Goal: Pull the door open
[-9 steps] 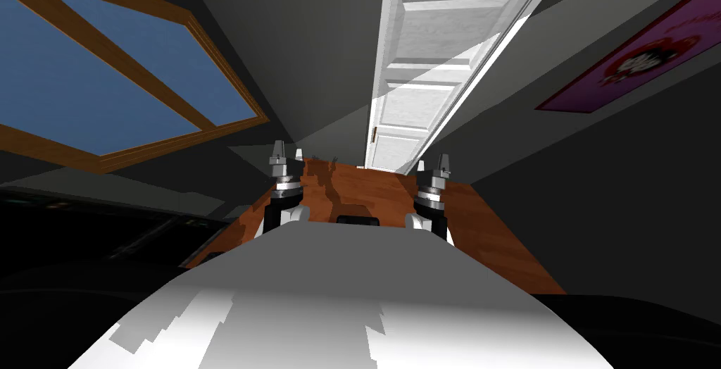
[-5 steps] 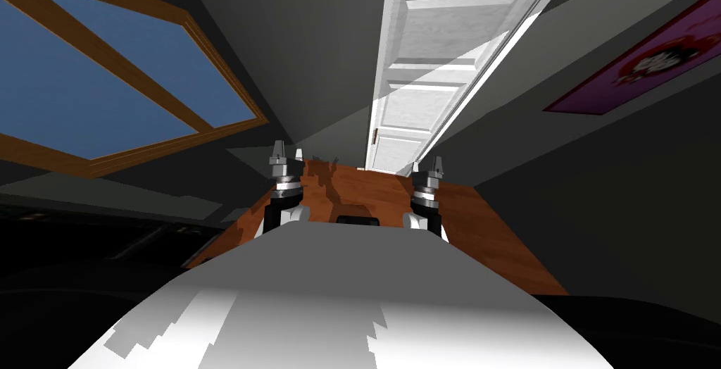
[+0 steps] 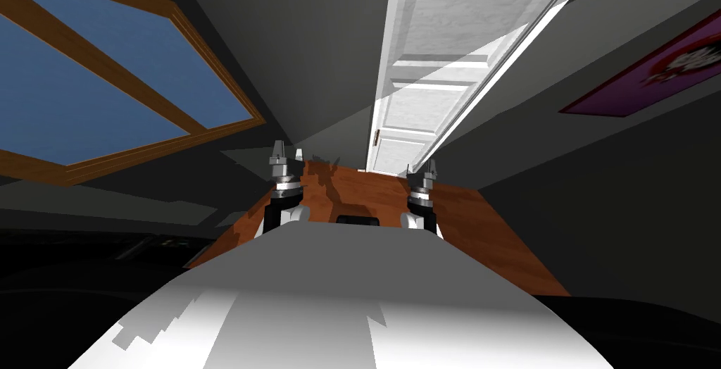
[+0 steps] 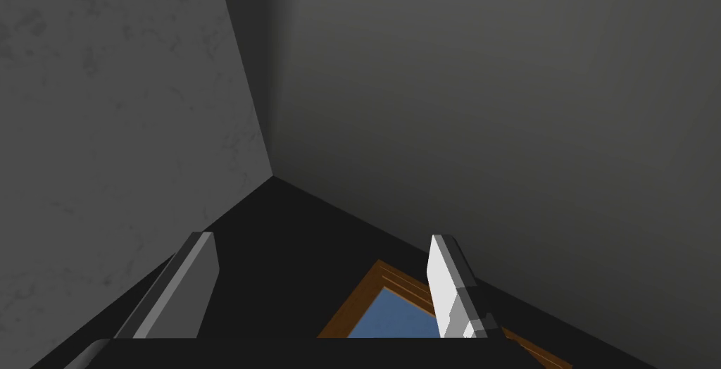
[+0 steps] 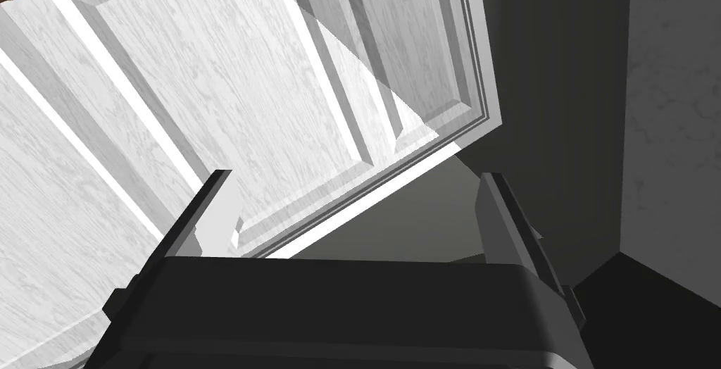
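Right gripper (image 5: 355, 176): the two thin grey blades were spread wide with nothing between them, and they weren't touching anything.
Straight off those blades: the white panelled door (image 5: 211, 104), its upper panels and outer edge ahead. It was still well away, across the floor.
Handle: a small brown door handle (image 3: 376, 134) sat on the door's left edge, up and to the left of the right gripper and clear of it.
Left gripper (image 4: 322, 236): its blades were spread apart too, and it was empty, held up beside the right one.
Door spot: dead ahead and a touch to the right, at the far end of the reddish-brown wooden floor (image 3: 366, 189). Honestly couldn't tell if it was ajar.
Further out: a blue window in a brown wooden frame (image 3: 105, 83) on the left, and a purple poster (image 3: 655, 69) on the right wall.
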Tool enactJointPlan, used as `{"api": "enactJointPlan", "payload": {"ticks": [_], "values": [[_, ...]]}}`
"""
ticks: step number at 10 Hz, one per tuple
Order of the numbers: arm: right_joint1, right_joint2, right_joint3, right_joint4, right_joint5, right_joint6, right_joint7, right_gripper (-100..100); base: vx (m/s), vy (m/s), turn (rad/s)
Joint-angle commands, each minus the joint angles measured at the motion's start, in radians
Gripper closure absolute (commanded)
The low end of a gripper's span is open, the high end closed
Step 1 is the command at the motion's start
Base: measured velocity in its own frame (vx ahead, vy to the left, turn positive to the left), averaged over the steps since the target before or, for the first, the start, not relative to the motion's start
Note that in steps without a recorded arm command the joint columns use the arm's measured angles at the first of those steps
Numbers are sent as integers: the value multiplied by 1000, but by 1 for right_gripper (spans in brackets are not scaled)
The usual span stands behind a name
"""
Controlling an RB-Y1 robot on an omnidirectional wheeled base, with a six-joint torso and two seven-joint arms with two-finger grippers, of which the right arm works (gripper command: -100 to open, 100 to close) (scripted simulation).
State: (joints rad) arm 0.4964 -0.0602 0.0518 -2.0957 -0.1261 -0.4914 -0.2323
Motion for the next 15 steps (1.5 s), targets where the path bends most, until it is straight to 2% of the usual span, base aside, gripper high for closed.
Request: {"api": "enactJointPlan", "payload": {"ticks": [1,7,15], "values": [[-11,-7,4,30,-13,-10,-24,-100,81,13,12],[-58,-43,35,163,-84,-49,-146,-100,127,20,13],[-106,-76,67,301,-157,-89,-272,-100,103,18,11]]}}
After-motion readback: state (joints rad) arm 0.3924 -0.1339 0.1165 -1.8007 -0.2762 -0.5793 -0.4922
